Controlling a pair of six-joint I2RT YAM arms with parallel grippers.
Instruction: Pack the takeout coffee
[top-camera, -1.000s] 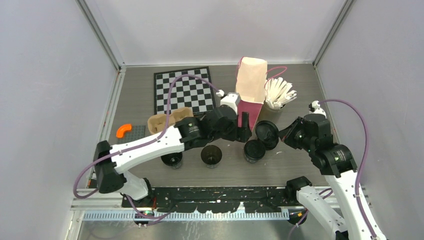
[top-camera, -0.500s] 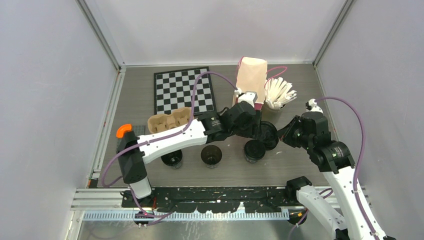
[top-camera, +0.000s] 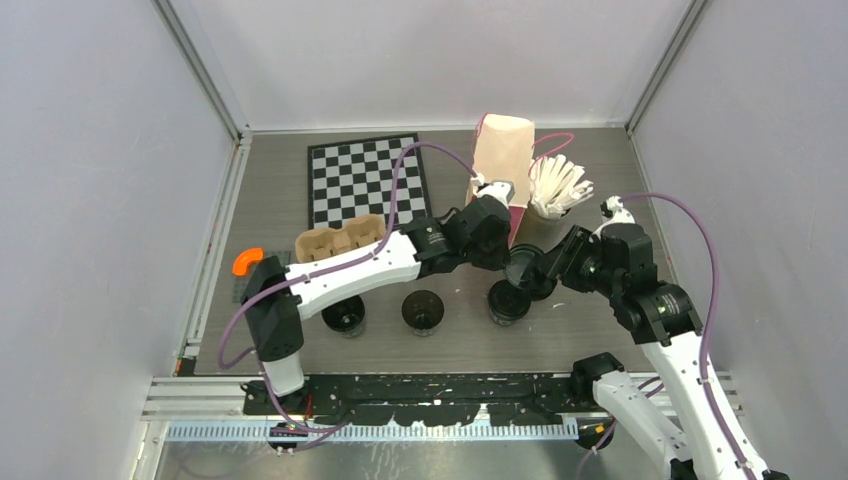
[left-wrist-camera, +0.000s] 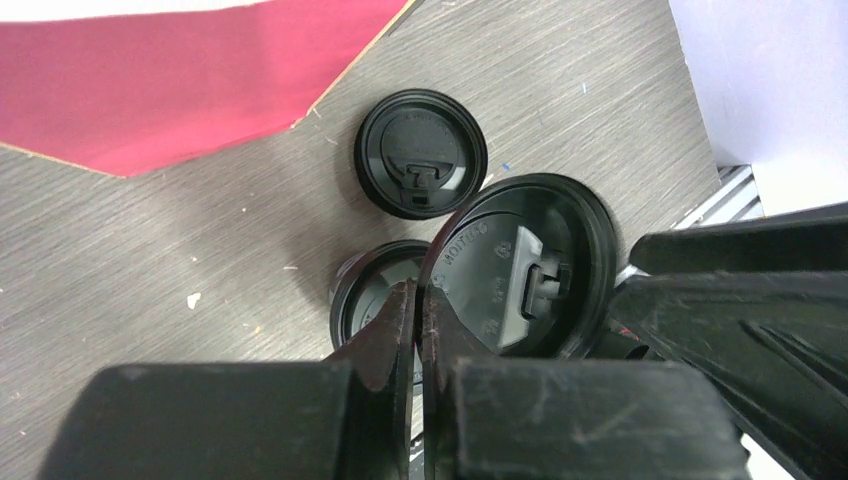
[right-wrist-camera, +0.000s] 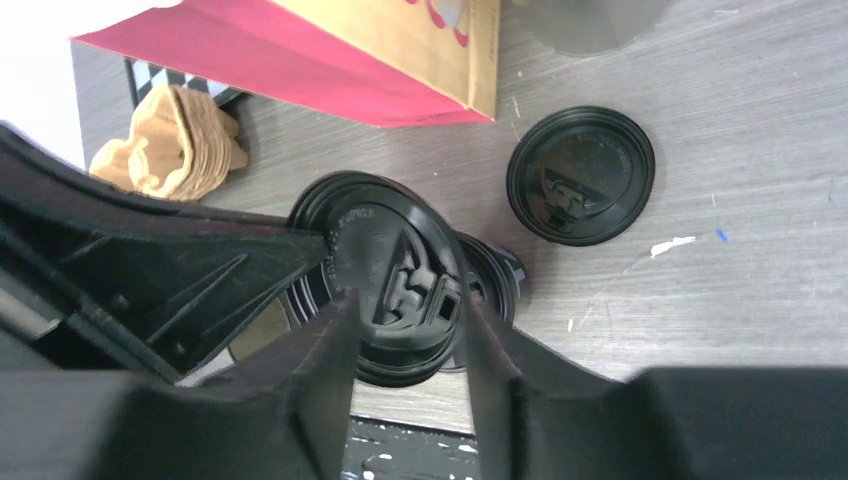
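My left gripper (left-wrist-camera: 420, 298) is shut on the rim of a flat black lid (left-wrist-camera: 520, 270), holding it tilted just above a lidded black cup (left-wrist-camera: 362, 295). My right gripper (right-wrist-camera: 405, 310) is open, with its fingers standing either side of that same lid (right-wrist-camera: 395, 275) without pinching it. In the top view both grippers meet over this cup (top-camera: 508, 300), the left gripper (top-camera: 505, 260) coming from the left and the right gripper (top-camera: 538, 272) from the right. Another black lid (left-wrist-camera: 421, 153) lies flat on the table beside the cup. Two more black cups (top-camera: 423, 310) (top-camera: 345, 318) stand to the left.
The paper bag (top-camera: 503, 160) with its red side (left-wrist-camera: 180, 80) stands just behind the grippers. A grey cup of white sticks (top-camera: 556, 190) is beside it. The brown pulp tray (top-camera: 340, 242), a chessboard (top-camera: 368, 180) and an orange piece (top-camera: 247, 260) lie to the left.
My left arm reached right to the lid and its gripper closed on the rim. My right gripper, which was shut on the lid, has opened.
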